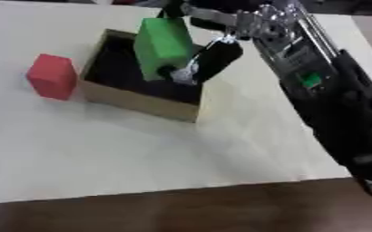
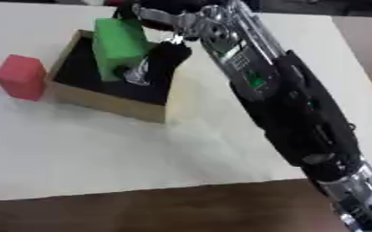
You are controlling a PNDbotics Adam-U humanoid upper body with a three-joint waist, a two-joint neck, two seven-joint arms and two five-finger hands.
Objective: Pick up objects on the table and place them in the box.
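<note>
Black-and-silver right arm fills the near right. Its right hand, fingers curled, clasps a green rectangular block, upright over the open cardboard box (dark inside). Red block just beside box's left wall, on pale tabletop.

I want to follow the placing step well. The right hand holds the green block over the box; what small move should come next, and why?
Probably lower a little and release. The right hand has its fingers curled round the green block, which hangs over the dark inside of the box. The red block waits on the table beside it.
</note>
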